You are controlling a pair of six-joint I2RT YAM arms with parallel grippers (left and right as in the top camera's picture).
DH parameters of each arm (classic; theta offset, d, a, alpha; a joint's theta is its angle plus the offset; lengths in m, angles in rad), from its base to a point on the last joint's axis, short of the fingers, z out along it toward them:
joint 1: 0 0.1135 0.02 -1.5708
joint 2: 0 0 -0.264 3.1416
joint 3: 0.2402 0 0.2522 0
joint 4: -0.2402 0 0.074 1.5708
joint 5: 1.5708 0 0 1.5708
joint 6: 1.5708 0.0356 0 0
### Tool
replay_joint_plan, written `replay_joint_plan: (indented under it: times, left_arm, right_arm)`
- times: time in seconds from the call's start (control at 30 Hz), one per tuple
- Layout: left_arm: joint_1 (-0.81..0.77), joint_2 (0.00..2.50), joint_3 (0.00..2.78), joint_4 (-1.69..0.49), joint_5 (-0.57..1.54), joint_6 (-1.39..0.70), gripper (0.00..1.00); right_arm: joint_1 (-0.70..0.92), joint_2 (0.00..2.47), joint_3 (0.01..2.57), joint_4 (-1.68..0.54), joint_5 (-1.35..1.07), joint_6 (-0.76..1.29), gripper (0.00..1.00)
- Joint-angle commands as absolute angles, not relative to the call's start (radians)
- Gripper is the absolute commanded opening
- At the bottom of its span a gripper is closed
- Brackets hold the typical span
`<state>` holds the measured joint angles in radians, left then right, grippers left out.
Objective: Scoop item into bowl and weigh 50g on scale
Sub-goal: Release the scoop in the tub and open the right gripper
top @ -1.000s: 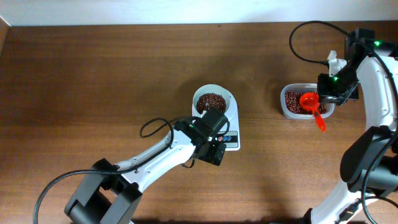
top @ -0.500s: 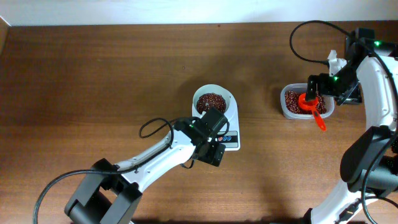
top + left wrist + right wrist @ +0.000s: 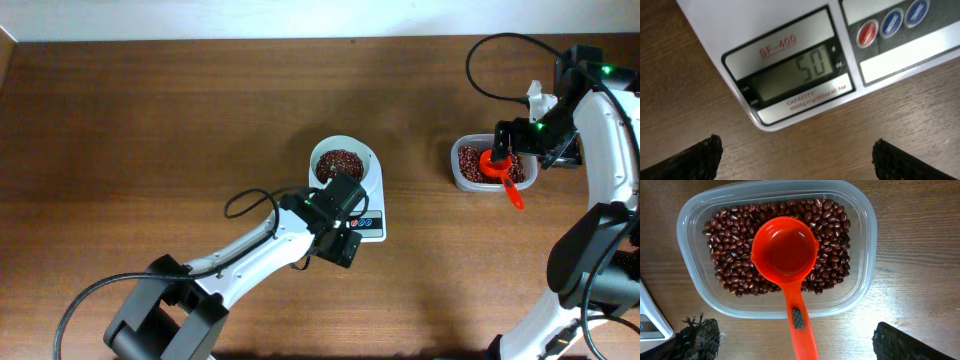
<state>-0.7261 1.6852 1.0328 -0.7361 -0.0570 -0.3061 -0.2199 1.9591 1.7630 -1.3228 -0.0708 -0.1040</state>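
The white bowl (image 3: 319, 172) holds a heap of maroon beans (image 3: 339, 164) and stands on the white scale (image 3: 374, 190). In the left wrist view the scale (image 3: 755, 30) has a grey display reading 50. My left gripper (image 3: 797, 160) is open over bare wood just in front of the scale, with nothing between its fingers. My right gripper (image 3: 797, 342) is open above the handle of an empty orange-red scoop (image 3: 785, 250). The scoop lies on more beans (image 3: 730, 240) in the tub, its handle across the near rim, touching neither finger.
The clear plastic tub (image 3: 865, 245) of beans sits at the right of the table (image 3: 150, 120), apart from the scale. The scoop's handle (image 3: 514, 196) sticks out past the tub toward the front. Both arms' cables hang near their wrists.
My right gripper has opened and let go of the scoop handle, leaving the scoop resting in the tub. The left arm, bowl and scale have not moved.
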Motion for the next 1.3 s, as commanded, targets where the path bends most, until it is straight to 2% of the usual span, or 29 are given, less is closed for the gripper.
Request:
replay_joint_plan:
  times: [0.0,1.27]
  left_arm:
    - [-0.724,1.691,1.029,-0.742,-0.067,-0.294,0.99]
    - [-0.724,1.691,1.029,-0.764,-0.048,-0.294,0.99]
  right_arm:
    - [-0.216,1.956,1.757,-1.32,-0.067,-0.096,0.99]
    - [-0.209,1.963,1.757,-1.32,-0.067,-0.096,0.99]
